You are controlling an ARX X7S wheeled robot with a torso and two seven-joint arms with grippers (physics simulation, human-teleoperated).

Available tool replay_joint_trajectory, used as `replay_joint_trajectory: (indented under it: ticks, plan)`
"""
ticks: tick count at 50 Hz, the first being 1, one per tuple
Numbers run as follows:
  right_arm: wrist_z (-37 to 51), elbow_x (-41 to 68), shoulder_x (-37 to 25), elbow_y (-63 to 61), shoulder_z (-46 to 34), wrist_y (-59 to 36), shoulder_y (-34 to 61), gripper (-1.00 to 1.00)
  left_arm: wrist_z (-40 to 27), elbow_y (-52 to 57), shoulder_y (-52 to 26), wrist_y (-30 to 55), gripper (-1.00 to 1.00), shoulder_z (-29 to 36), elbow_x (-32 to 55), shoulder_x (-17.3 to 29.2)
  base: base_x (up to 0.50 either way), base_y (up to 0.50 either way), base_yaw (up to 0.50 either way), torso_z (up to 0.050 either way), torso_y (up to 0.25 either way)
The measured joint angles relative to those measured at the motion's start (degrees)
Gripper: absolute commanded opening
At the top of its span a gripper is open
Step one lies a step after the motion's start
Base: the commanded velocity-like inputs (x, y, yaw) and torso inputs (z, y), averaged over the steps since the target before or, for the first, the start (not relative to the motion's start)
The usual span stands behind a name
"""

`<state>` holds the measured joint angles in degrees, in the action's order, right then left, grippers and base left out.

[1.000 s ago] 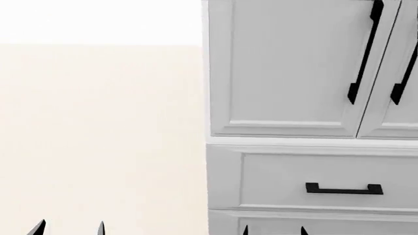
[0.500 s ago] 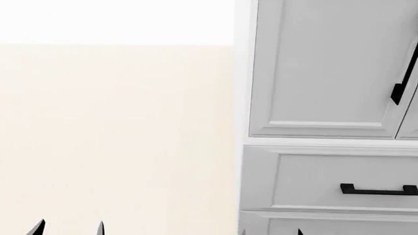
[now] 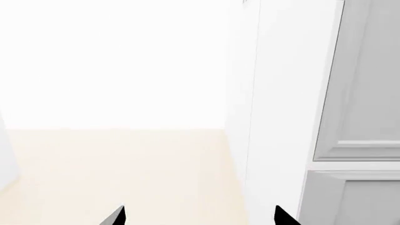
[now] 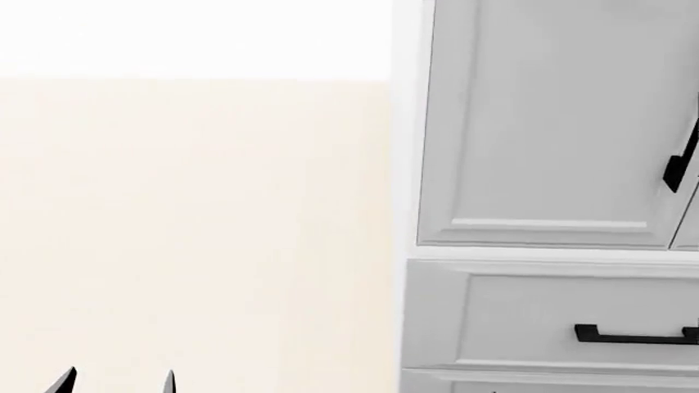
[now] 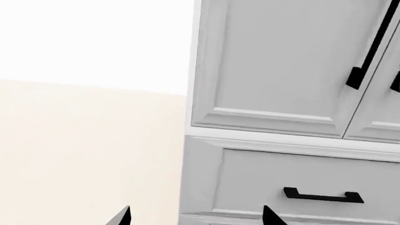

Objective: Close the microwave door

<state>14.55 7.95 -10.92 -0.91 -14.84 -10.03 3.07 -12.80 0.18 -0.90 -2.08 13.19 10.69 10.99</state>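
You face a white cabinet [image 4: 546, 123] with a drawer [image 4: 557, 315] below; no microwave shows. Your left gripper [image 4: 114, 381] and right gripper [image 5: 195, 216] both sit spread, empty.

Looks like a home kitchen: tall white cabinet [image 4: 546, 123] with paneled doors, a drawer [image 4: 568, 323] below, black bar handles [image 5: 323, 195], cream floor [image 4: 196, 229], plain white wall.

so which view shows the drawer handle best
The right wrist view: the black drawer handle shows whole, centered on its white drawer front. The head view catches only its left part, cut off at the picture's edge. The left wrist view shows cabinet panels but no handle.
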Motion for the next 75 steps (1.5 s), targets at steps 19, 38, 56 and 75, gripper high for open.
replay_joint_trajectory:
  ticks: [19, 38, 56, 75]
  plan:
    - [0.05, 0.25, -0.57, 0.02, -0.94, -0.48, 0.34, 1.00, -0.40, -0.42, -0.25, -0.47, 1.00, 0.48, 0.41, 0.37, 0.50, 0.00, 0.00, 0.000, 0.000]
    - [0.97, -2.28, -1.56, -0.66, -3.02, 1.61, -0.01, 1.00, -3.40, 2.76, 0.46, -1.36, 1.00, 2.75, -6.67, 2.09, 0.26, 0.00, 0.00, 0.000, 0.000]
    - [11.04, -24.56, -6.53, -15.05, -10.58, 14.64, -5.69, 1.00, -15.13, 25.83, 9.41, -2.67, 1.00, 5.64, -37.49, 7.63, 0.00, 0.00, 0.00, 0.000, 0.000]
    - [19.05, -32.86, -8.79, -22.90, -10.08, 21.83, -9.34, 1.00, -21.48, 38.72, 17.24, -3.31, 1.00, 3.09, -49.91, 9.84, 0.18, 0.00, 0.00, 0.000, 0.000]
